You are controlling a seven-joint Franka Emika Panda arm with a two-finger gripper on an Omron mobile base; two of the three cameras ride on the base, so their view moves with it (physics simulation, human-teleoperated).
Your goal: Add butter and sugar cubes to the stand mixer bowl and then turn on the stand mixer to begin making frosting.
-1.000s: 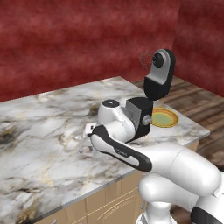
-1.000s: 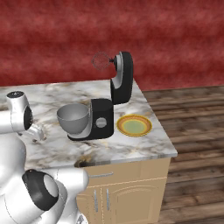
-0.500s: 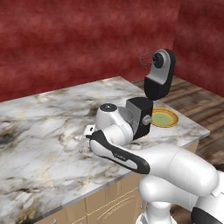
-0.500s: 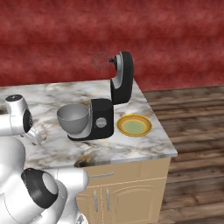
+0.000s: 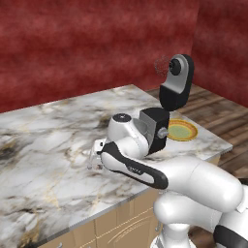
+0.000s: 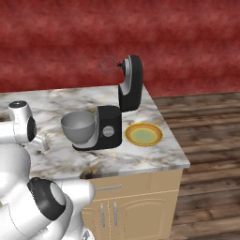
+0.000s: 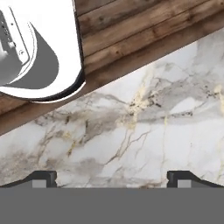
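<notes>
Nothing added yet, it seems: bowl (image 6: 78, 126) sitting on the mixer (image 6: 112, 117) base looks empty, head tilted up, gripper (image 7: 112, 177) wide and holding nothing over bare counter (image 7: 144, 131) left of the mixer.

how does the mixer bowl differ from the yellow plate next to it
The stand mixer bowl is deep, plain grey metal; the plate is flat and yellow-rimmed. The bowl sits on the stand mixer base; the plate lies directly on the marble counter. Both are round and look empty.
</notes>
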